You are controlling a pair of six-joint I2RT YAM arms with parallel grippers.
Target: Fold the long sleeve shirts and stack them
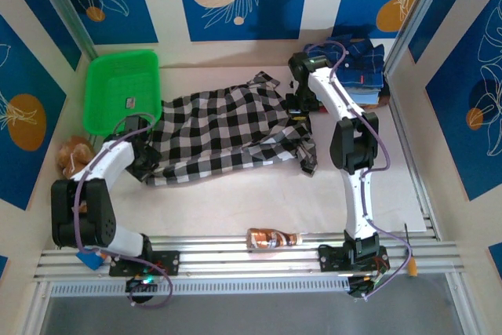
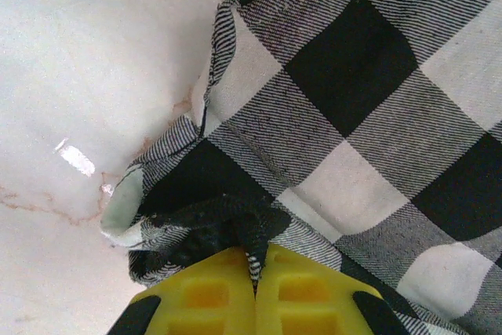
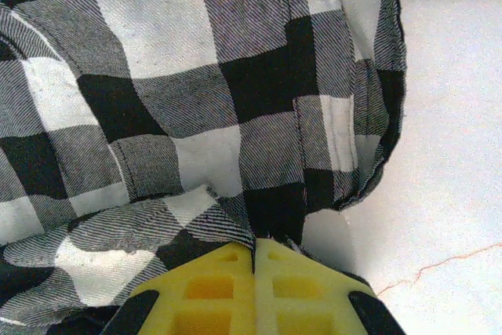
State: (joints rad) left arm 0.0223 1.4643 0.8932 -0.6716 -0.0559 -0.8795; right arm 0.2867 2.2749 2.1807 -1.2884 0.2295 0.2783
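Observation:
The black-and-white checked long sleeve shirt [image 1: 223,131] lies spread across the middle of the white table, with its collar toward the right. My left gripper [image 1: 146,164] is at the shirt's near-left corner. In the left wrist view its yellow fingers [image 2: 205,292] are shut on a pinch of the checked hem [image 2: 259,260]. My right gripper [image 1: 296,106] is at the shirt's right side. In the right wrist view it [image 3: 255,250] is shut on a fold of checked fabric [image 3: 235,147]. A stack of folded shirts, navy blue on top [image 1: 362,68], sits at the back right.
A green plastic basket [image 1: 119,88] stands at the back left, with a brown plush toy [image 1: 74,154] in front of it by the left wall. A brown bottle [image 1: 271,238] lies on the rail at the near edge. Bare table [image 1: 235,202] stretches in front of the shirt.

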